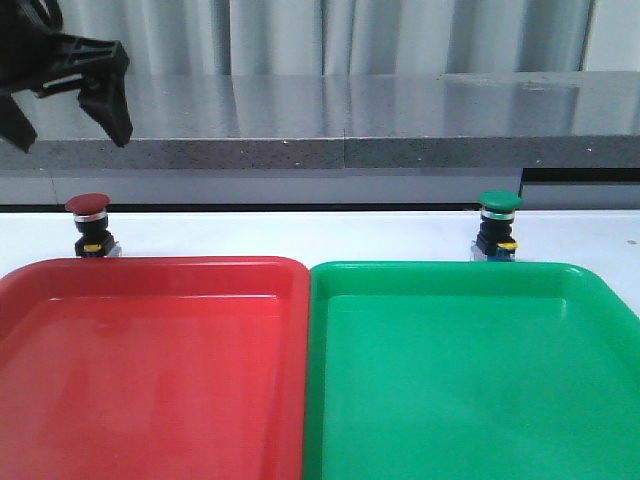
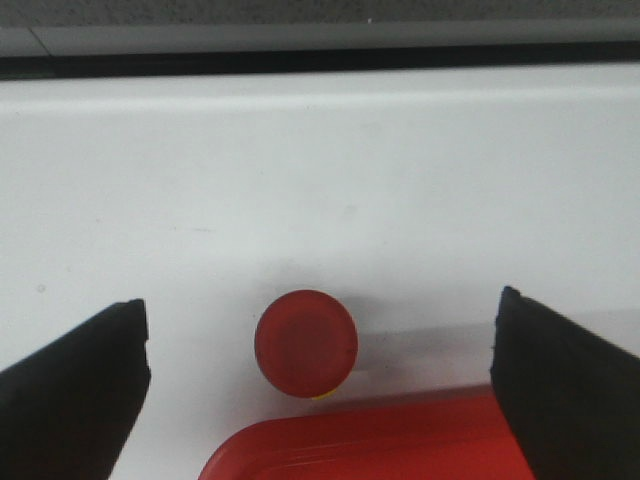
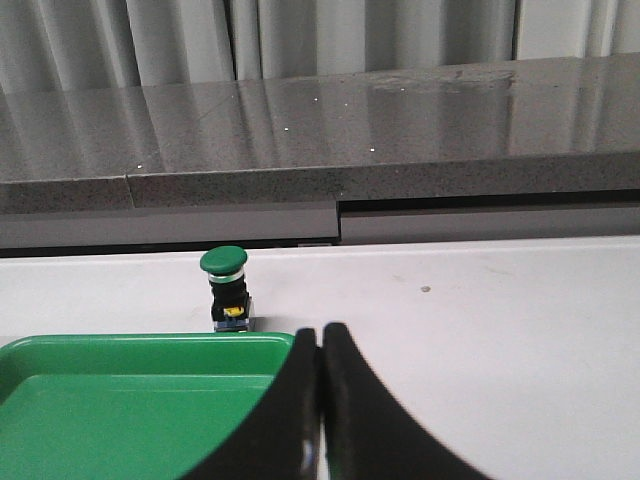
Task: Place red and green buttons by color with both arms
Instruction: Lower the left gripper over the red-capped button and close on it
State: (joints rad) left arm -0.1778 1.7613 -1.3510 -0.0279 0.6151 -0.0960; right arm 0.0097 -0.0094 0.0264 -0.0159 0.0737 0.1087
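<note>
At the far left of the front view, the left arm's black angular pincer (image 1: 75, 95) is seen raised above the white counter (image 1: 300, 235), its fingers spread apart and nothing held between them. In the left wrist view, the same pincer (image 2: 320, 380) is shown released, with the small red-capped mushroom push button (image 2: 306, 343) seen from above between the two widely parted fingers and touched by neither.

In the front view, the red-capped button (image 1: 88, 224) is found standing upright on the counter just behind the far rim of the large red plastic tray (image 1: 150, 370). The large green plastic tray (image 1: 470, 380) is set directly beside the red one, their edges meeting.

Just behind the green tray's far rim, toward its right side, the small green-capped mushroom push button (image 1: 498, 225) is placed upright on the counter. In the right wrist view, the right arm's black pincer (image 3: 320, 400) is seen clenched, finger against finger, with nothing gripped; the green-capped button (image 3: 226, 288) is well apart from it.
</note>
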